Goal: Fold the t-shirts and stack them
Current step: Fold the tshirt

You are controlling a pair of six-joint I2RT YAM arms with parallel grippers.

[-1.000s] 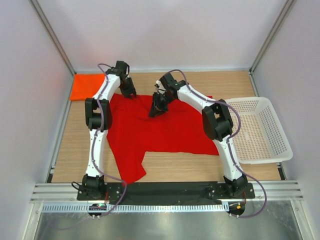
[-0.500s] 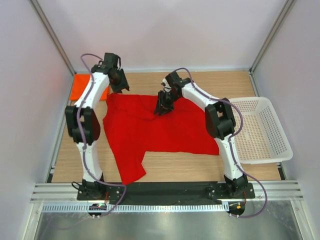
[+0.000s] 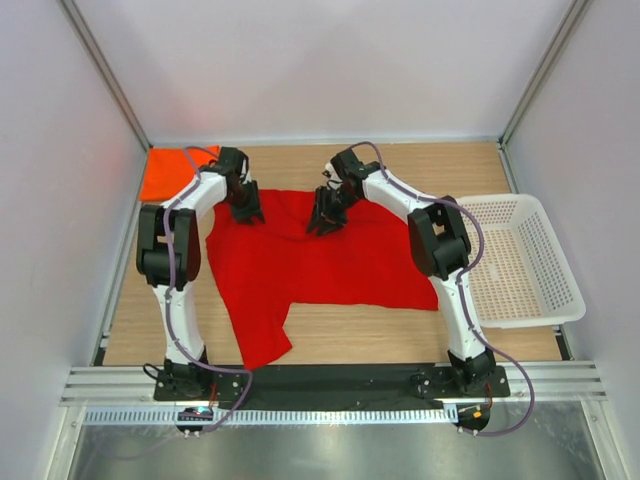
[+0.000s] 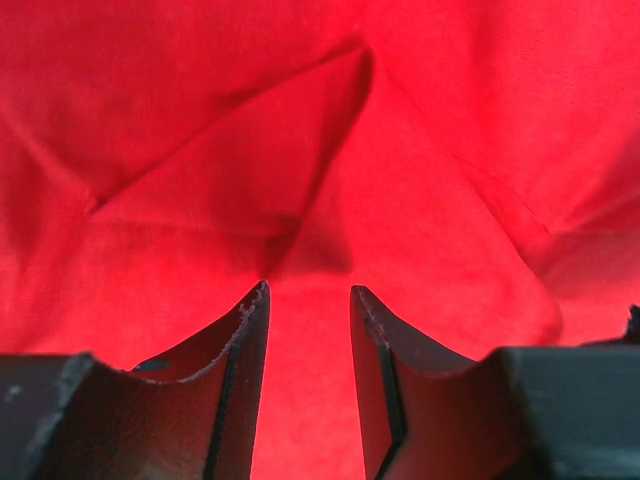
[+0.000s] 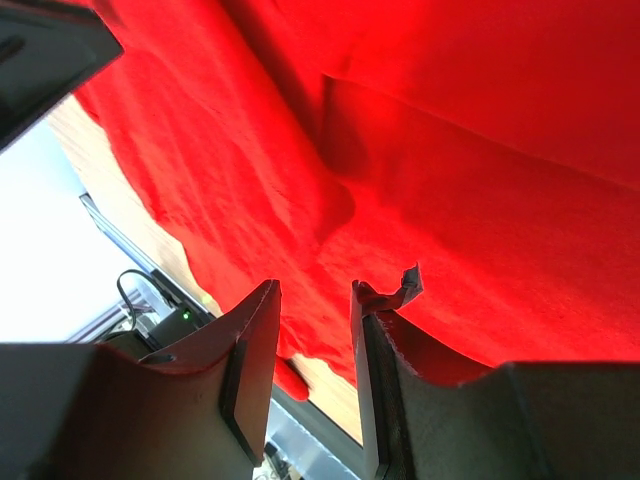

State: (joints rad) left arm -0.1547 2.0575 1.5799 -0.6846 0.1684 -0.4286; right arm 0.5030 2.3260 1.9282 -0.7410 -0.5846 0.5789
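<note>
left hand [image 3: 247, 210]: fingers partly spread, pinching nothing, low over the red shirt [image 3: 320, 265] at its far left part
right hand [image 3: 325, 222]: partly spread, empty, over the shirt's upper middle
red shirt: flat mid-surface, long axis left-right, beneath both hands
orange shirt [image 3: 165, 175]: far left corner, left arm nearer
surface [image 3: 400, 335]: wood; basket [image 3: 560, 300] at right edge
room: pale walls

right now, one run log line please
left fingers: open over deep red cloth t-shirt | right fingers: same | bright orange cloth t-shirt: far-left corner
</note>
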